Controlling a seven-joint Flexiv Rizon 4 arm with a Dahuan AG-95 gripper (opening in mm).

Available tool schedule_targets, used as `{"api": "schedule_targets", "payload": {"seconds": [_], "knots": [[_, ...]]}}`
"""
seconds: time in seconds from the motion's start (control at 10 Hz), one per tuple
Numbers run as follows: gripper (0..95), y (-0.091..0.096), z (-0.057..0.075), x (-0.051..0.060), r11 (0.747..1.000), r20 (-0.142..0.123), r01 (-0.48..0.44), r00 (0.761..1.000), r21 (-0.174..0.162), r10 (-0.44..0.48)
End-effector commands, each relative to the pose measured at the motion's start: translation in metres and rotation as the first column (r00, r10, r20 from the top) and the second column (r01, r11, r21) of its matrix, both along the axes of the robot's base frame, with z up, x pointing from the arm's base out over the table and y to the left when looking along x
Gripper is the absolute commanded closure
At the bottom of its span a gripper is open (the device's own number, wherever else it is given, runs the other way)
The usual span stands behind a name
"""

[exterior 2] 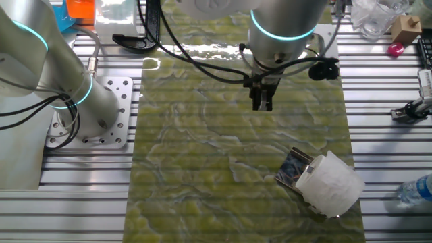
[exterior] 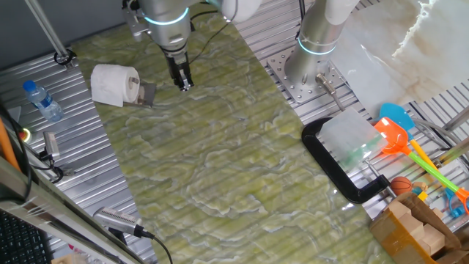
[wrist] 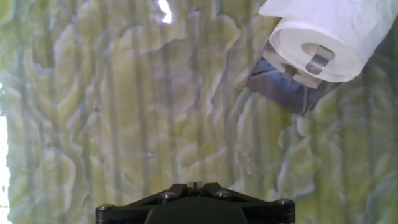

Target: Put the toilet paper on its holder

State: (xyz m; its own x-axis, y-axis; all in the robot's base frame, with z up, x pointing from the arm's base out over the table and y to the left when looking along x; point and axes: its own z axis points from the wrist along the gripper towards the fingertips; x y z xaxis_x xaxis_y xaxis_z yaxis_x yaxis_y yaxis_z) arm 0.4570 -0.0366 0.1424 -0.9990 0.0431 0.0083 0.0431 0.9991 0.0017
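Toilet paper [wrist: 323, 38] sits on holder [wrist: 283, 84], rod through core, at 1 o'clock of gripper [exterior: 184, 85]; jaws closed, empty.

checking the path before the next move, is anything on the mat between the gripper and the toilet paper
Nothing visible does. Only bare green mat lies between the gripper and the toilet paper, which already sits on the holder with the rod through its core.
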Motion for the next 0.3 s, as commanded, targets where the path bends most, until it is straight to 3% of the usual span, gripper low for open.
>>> {"api": "schedule_targets", "payload": {"seconds": [0.1,0.3], "knots": [[95.0,0.0005,-0.0014,0.0046,1.000,-0.014,0.016,1.000,0.001,-0.016],[95.0,0.0005,-0.0010,0.0046,1.000,-0.014,0.016,1.000,-0.001,-0.016]]}}
